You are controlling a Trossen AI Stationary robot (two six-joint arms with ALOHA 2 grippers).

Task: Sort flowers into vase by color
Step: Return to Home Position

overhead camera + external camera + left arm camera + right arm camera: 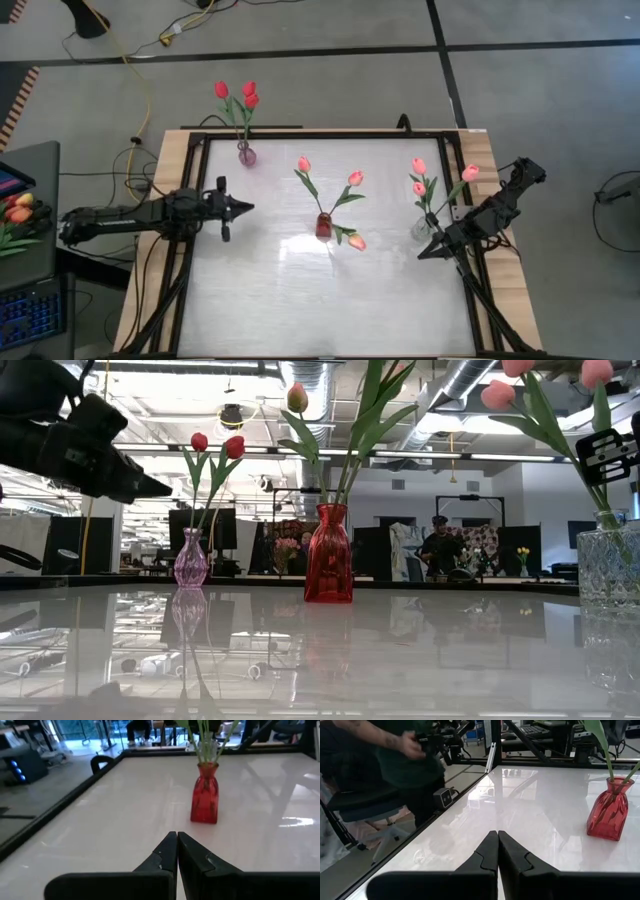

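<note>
Three vases stand on the white table, each with tulips whose stems stick into it. The purple vase [246, 155] at the far left has red tulips [240, 94]. The red vase [323, 226] in the middle holds orange-pink tulips [354, 179]. The clear vase [423, 229] at the right holds pink tulips [419, 166]. My left gripper [248, 208] is shut and empty, level above the table, left of the red vase [205, 795]. My right gripper [423, 255] is shut and empty, just on the near side of the clear vase, pointing toward the table's left.
A black frame [330, 134] runs around the tabletop. A bundled bunch of orange-red tulips [18, 211] lies off the table at the left, by a laptop. A person [405, 750] stands beyond the table's edge in the right wrist view. The near half of the table [330, 300] is bare.
</note>
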